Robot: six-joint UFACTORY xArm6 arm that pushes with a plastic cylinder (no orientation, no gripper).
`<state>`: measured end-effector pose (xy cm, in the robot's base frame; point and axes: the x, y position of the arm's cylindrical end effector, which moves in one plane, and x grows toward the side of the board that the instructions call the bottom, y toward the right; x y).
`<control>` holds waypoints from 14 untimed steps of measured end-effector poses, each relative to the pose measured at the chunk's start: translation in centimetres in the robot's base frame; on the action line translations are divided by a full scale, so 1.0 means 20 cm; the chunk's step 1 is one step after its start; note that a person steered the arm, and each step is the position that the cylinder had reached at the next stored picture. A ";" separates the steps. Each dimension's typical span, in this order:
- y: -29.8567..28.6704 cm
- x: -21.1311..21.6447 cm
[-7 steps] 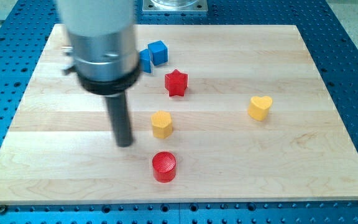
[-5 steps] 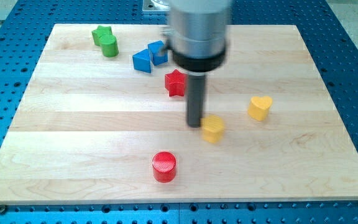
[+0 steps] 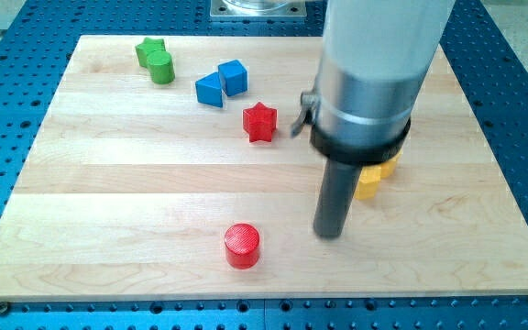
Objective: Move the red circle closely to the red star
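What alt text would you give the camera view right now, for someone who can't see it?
My tip rests on the wooden board, to the right of the red circle and apart from it. The red star sits well above the circle, toward the view's top. The arm partly hides yellow blocks; blue blocks and green blocks lie upper left.

My tip (image 3: 328, 235) sits down to the right of the red circle (image 3: 242, 246), open board between them. From the circle up to the red star (image 3: 259, 122) the lane is bare wood. Two yellow blocks (image 3: 370, 181) crowd just right of the rod, partly hidden; blue blocks (image 3: 221, 83) flank the star's far left.
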<state>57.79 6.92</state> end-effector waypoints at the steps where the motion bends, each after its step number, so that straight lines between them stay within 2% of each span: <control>1: -0.01 0.21; 2: -0.24 0.17; 3: -0.28 0.17; 4: -0.62 0.19; 5: -0.66 0.08; 6: -0.50 0.00; 7: -0.45 0.20; 8: -0.29 0.10; 9: -0.31 -0.27; 11: -0.28 -0.46; 13: -0.23 -0.43; 14: -0.23 -0.61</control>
